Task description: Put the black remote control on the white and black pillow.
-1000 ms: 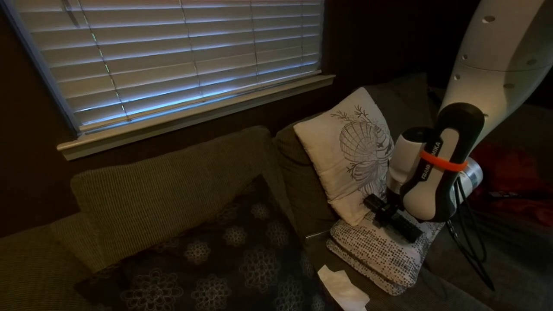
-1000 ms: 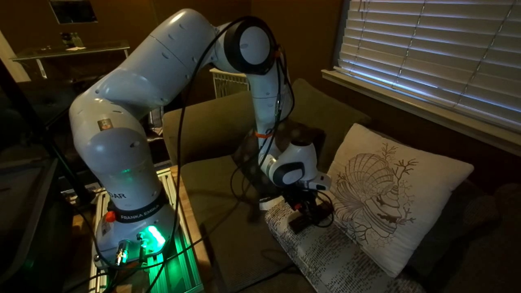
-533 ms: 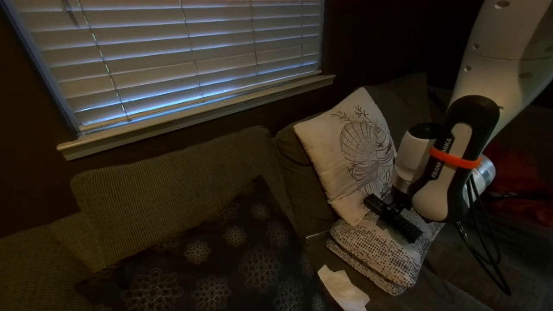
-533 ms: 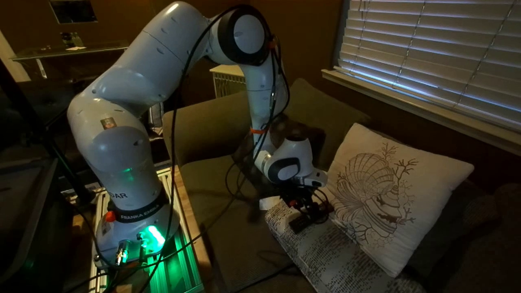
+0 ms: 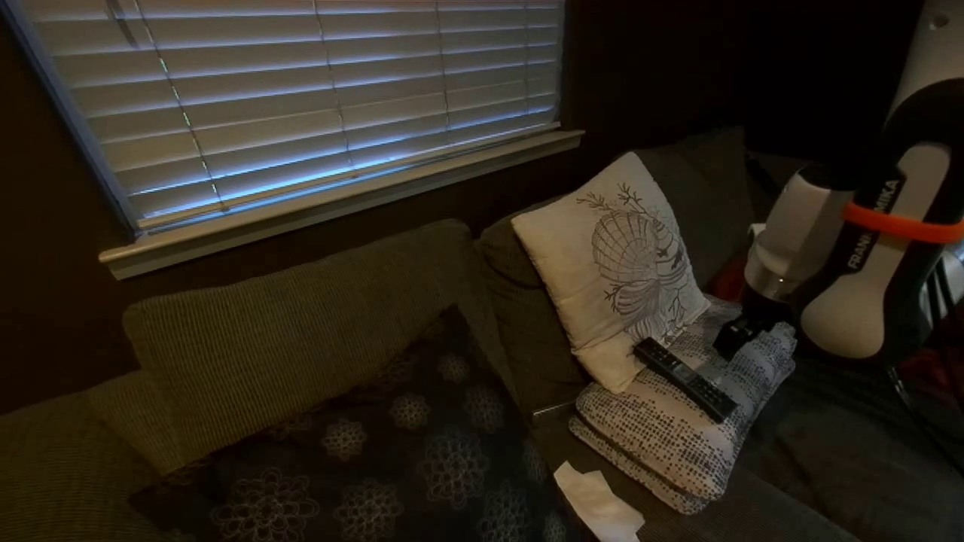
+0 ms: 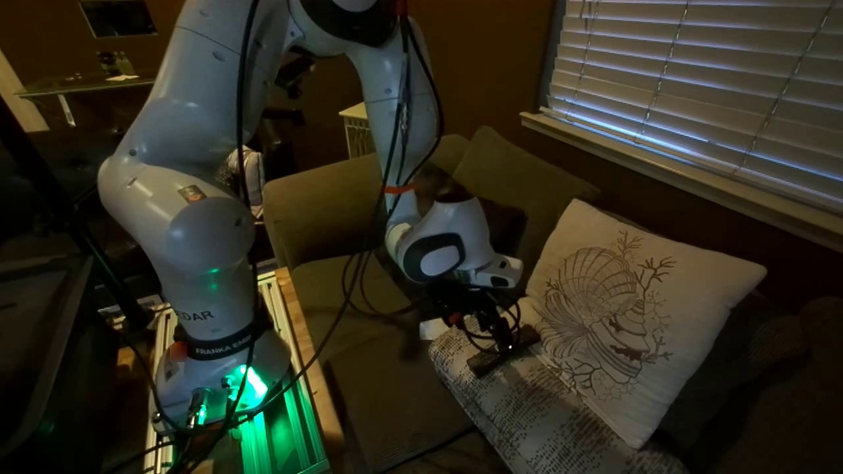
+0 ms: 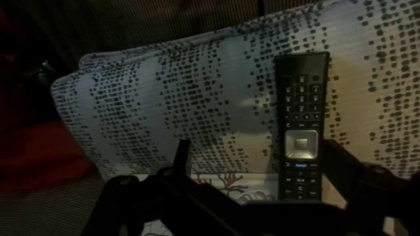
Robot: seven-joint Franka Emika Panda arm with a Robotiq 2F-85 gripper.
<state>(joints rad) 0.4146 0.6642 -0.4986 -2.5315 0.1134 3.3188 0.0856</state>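
Observation:
The black remote control (image 5: 684,379) lies flat on the white and black pillow (image 5: 640,425), its far end close to a shell pillow. In an exterior view the remote (image 6: 484,364) is partly hidden by the gripper; the speckled pillow (image 6: 520,411) lies under it. My gripper (image 5: 734,336) is off to the right of the remote over the pillow there; it also shows in an exterior view (image 6: 504,342). In the wrist view the gripper (image 7: 256,141) has its fingers wide apart. There the remote (image 7: 302,105) appears between them, near the right finger, on the speckled pillow (image 7: 197,91).
The cream shell pillow (image 5: 633,263) leans on the sofa back right behind the speckled pillow. A dark pillow with pale circles (image 5: 407,452) lies to the left. A white paper (image 5: 599,500) lies between. Red cloth (image 7: 49,154) shows in the wrist view.
My gripper has drawn away from the remote, to the right in an exterior view, and the arm has pulled back. The remote stays at the same place on the speckled pillow.

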